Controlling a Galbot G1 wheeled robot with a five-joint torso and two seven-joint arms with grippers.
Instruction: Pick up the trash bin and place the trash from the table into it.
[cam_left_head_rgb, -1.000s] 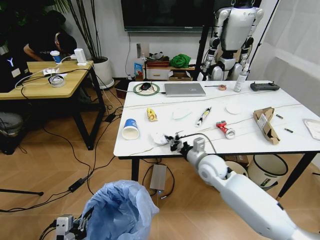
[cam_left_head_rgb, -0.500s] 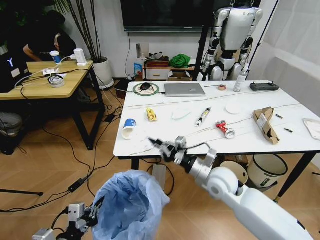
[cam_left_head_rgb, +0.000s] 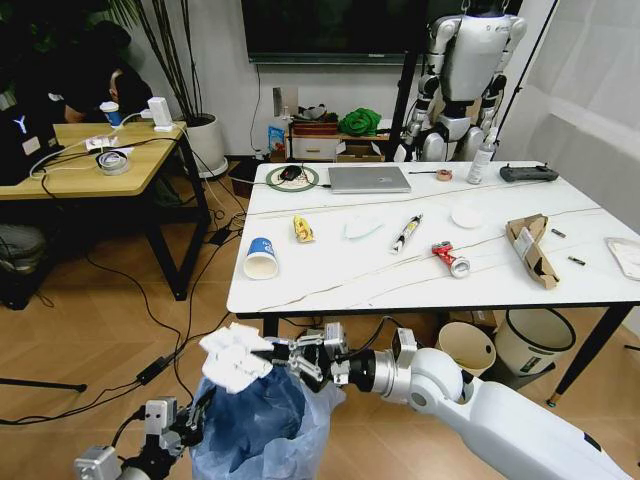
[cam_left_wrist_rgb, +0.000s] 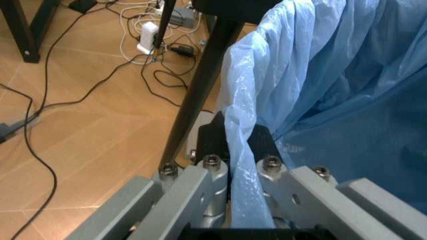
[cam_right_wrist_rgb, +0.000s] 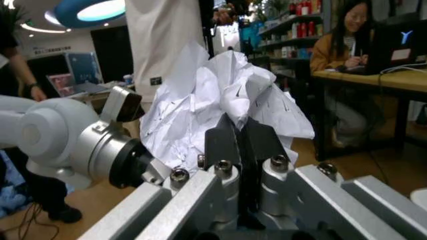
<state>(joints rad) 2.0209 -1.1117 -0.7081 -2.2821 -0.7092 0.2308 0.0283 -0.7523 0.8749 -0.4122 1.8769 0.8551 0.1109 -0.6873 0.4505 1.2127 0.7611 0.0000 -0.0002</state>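
Crumpled white tissue (cam_left_head_rgb: 233, 356) clamped in the right pincer (cam_left_head_rgb: 290, 358), held just over the blue-bagged trash bin (cam_left_head_rgb: 262, 425) so a release should land inside. Bin gripped by a pinched fold of its bag in the left pincer (cam_left_wrist_rgb: 241, 150), raised at 6 o'clock of the counter (cam_left_head_rgb: 420, 280). Paper cup (cam_left_head_rgb: 261, 257) and crushed can (cam_left_head_rgb: 450, 258) waiting on the counter.

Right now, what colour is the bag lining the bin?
Light blue, see-through plastic bag, clearest in the left wrist view.
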